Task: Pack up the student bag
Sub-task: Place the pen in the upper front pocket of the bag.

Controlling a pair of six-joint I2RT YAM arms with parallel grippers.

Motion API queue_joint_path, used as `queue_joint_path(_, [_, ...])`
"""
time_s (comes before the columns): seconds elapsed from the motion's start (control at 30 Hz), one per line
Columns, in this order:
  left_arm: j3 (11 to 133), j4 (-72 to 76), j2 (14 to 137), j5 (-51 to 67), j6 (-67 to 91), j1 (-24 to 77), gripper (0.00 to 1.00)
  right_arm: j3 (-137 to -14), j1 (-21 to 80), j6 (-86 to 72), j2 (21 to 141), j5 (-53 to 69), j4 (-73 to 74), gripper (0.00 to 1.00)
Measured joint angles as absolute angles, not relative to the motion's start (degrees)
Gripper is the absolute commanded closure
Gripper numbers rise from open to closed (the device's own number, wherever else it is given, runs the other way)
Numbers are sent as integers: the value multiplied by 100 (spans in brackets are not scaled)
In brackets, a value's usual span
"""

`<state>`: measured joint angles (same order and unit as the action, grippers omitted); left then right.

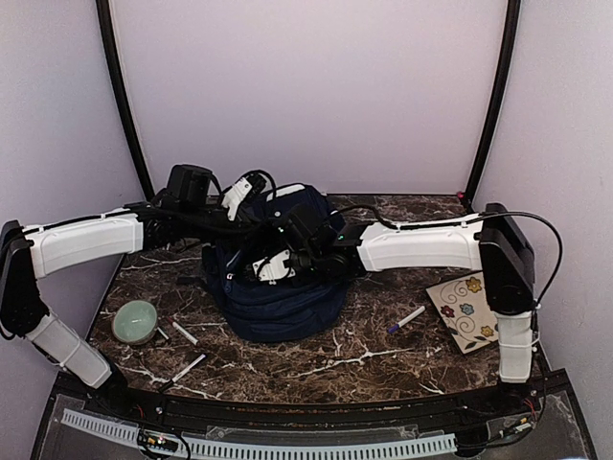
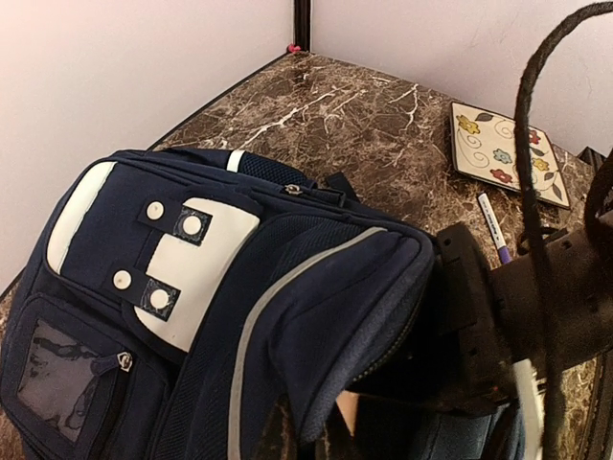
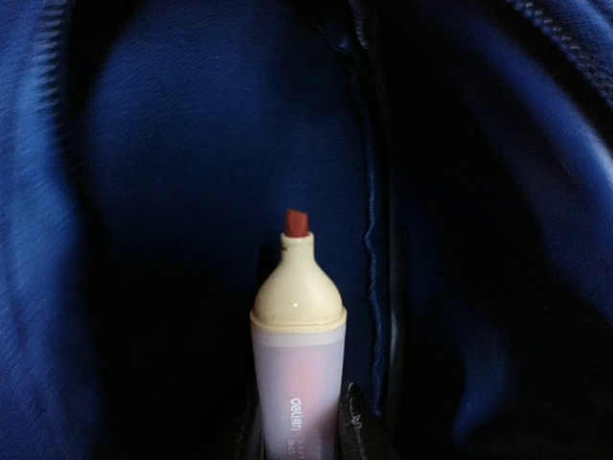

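The navy student bag with white patches lies at the table's middle; it also fills the left wrist view. My left gripper is shut on the edge of the bag's top flap and holds the opening up. It reaches over the bag's far side in the top view. My right gripper is inside the bag's dark blue interior. It is shut on an uncapped highlighter with a cream collar and red tip, pointing deeper in. From above, the right wrist sits at the bag's mouth.
A pale green round dish and two white pens lie left of the bag. A purple-tipped marker and a flowered card lie on the right. Both also show in the left wrist view, marker and card.
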<state>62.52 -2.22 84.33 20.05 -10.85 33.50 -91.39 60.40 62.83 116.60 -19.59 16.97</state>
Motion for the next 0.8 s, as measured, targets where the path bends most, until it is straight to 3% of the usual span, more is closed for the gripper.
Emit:
queue_joint_path(0.37, [6217,-132,8431,2119,-961,3201,100,-9205,6086,6547,12138,-2722,504,60])
queue_joint_path(0.57, [6208,-95,8431,2176,-961,3183,100,-9227,6084,6125,12060,-2517,591,58])
queue_joint_path(0.8, [6143,-62,8374,2187,-961,3173,100,-9207,6071,5236,11452,-1496,1669,61])
